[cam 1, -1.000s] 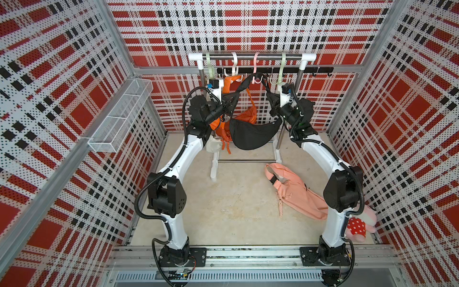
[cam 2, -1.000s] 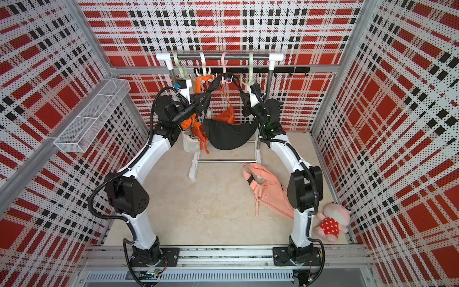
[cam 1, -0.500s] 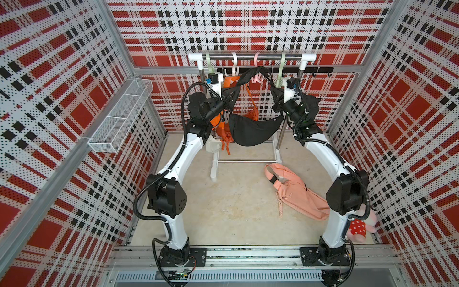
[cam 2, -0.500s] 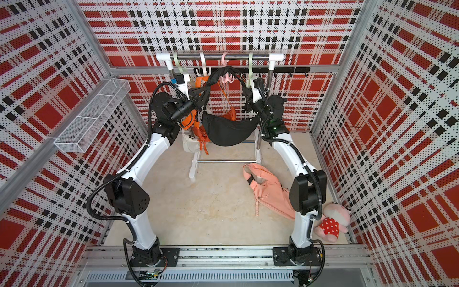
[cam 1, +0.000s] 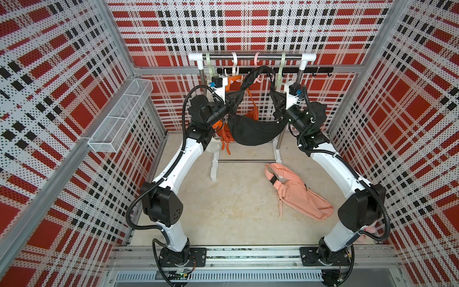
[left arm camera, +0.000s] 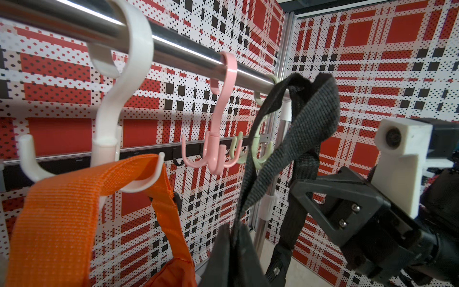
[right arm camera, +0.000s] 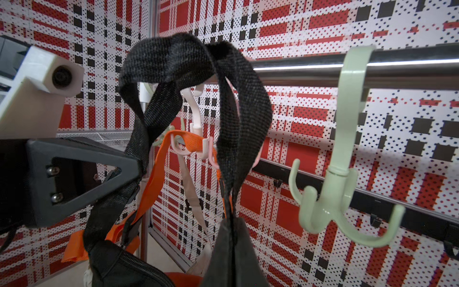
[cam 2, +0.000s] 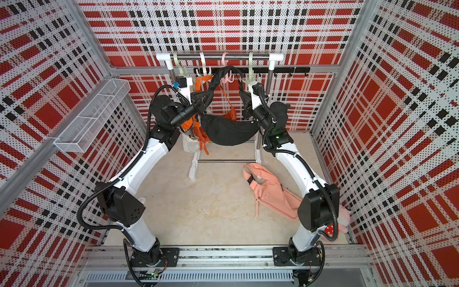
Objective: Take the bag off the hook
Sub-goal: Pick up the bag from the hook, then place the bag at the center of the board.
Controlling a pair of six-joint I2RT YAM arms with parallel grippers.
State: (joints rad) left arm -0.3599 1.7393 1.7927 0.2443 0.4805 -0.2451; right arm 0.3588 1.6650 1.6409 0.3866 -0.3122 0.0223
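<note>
**A:** Top views first. We log the black bag slung between the two arms in front of the rail, its body well off the floor.

**B:** Agreed. Its strap arches up just under the rail, right at the pink hook. From up here we cannot tell if they touch. The left gripper is clamped on one leg of the strap, the right gripper on the other. Same in both top views.

**A:** We also note an orange bag hanging by the left arm's wrist, and a pink bag flat on the floor near the right arm.

**B:** Left wrist view. We see the left gripper pinched tight on the strap. The loop stands beside the pink hook, apart from its prongs. The orange bag's strap sits on a white hook.

**A:** Right wrist view. The right gripper grips the near leg of the strap. The loop rises about level with the rail, near a green hook. The left gripper bites the far leg.
</note>
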